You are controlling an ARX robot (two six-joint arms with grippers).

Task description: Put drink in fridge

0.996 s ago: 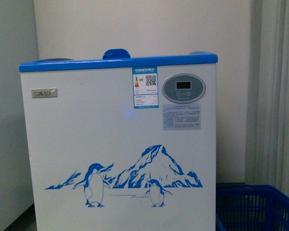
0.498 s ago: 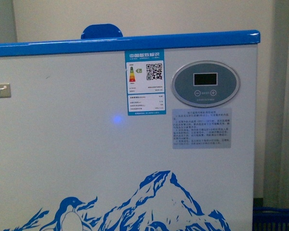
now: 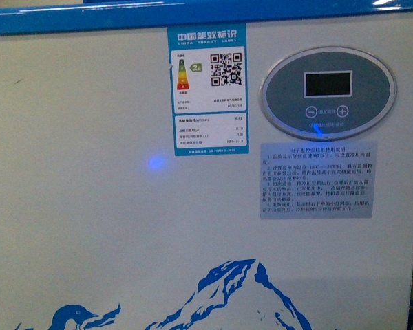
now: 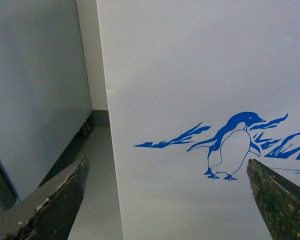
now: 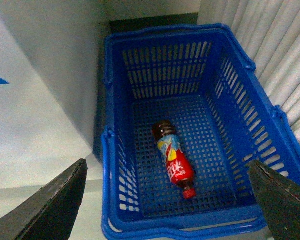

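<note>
The fridge (image 3: pixel 124 227) fills the front view: white front, blue top rim, energy label, oval control panel (image 3: pixel 328 92) and blue mountain picture. The left wrist view shows its side corner and penguin picture (image 4: pixel 232 145); my left gripper (image 4: pixel 167 200) is open in front of that white face, holding nothing. The drink (image 5: pixel 173 159), a bottle with a red label and red cap, lies on its side in a blue basket (image 5: pixel 140 222). Above that basket my right gripper (image 5: pixel 167 200) hangs open and apart from the bottle.
The blue basket stands on the floor right beside the fridge's white side (image 5: pixel 35 120), with pale curtains (image 5: pixel 285 55) on its other side. A grey cabinet wall (image 4: pixel 35 90) stands close to the fridge, leaving a narrow strip of floor (image 4: pixel 97 165) between them.
The front view has closed in on the fridge: its front now fills the frame, the lid handle and the basket have almost left the picture, and the label and panel look larger.
</note>
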